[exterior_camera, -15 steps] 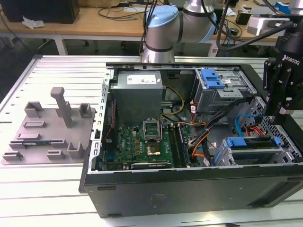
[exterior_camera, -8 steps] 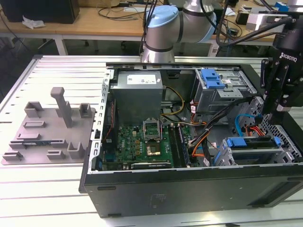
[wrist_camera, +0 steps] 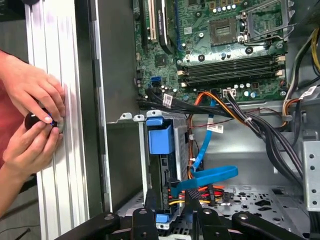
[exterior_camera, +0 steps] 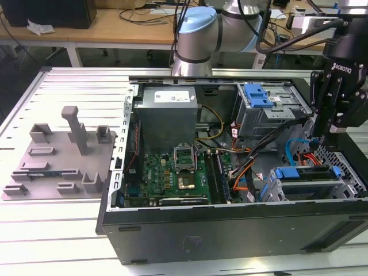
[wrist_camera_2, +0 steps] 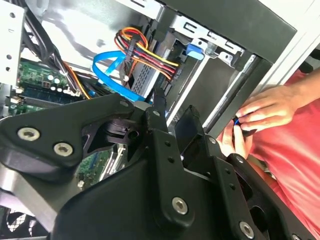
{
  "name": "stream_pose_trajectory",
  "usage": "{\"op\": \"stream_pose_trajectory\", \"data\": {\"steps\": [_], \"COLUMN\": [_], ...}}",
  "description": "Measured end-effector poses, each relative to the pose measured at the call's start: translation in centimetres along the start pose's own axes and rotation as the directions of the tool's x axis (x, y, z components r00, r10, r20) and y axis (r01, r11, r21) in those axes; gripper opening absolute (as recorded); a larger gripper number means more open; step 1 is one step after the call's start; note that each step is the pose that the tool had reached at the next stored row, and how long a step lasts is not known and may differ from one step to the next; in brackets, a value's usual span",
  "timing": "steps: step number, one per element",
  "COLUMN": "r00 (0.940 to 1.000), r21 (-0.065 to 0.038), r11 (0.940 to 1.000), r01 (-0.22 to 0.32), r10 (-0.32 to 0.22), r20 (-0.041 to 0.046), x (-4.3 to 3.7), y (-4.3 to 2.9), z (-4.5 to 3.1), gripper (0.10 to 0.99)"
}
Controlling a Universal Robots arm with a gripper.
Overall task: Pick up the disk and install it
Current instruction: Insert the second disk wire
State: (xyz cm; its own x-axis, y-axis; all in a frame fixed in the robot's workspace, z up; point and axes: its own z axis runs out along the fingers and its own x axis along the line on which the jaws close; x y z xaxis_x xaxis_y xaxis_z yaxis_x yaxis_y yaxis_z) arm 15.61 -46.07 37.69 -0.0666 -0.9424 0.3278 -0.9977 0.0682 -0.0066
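Open computer case (exterior_camera: 172,230): disk (exterior_camera: 305,172) seated in bay, claw (exterior_camera: 323,135) just above, grip state unclear.

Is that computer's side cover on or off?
Off: the computer case lies open-sided, its green motherboard and cables exposed below the gripper.

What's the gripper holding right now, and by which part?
Nothing. In the first wrist view the gripper is open with no part between its jaws, poised over the drive cage inside the computer case.
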Motion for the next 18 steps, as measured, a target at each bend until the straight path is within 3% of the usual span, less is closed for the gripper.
{"op": "stream_pose_trajectory", "data": {"steps": [6, 11, 18], "r00": [0.9999, 0.9999, 0.9999], "r21": [0.000, 0.000, 0.000], "r11": [1.0000, 1.0000, 1.0000], "r01": [0.000, 0.000, 0.000], "r10": [0.000, 0.000, 0.000], "r20": [-0.0107, -0.0112, -0.0113], "x": [-0.19, -0.19, -0.20], "y": [0.19, 0.66, 0.70], "z": [0.58, 0.69, 0.73], "gripper": [0.365, 0.365, 0.365]}}
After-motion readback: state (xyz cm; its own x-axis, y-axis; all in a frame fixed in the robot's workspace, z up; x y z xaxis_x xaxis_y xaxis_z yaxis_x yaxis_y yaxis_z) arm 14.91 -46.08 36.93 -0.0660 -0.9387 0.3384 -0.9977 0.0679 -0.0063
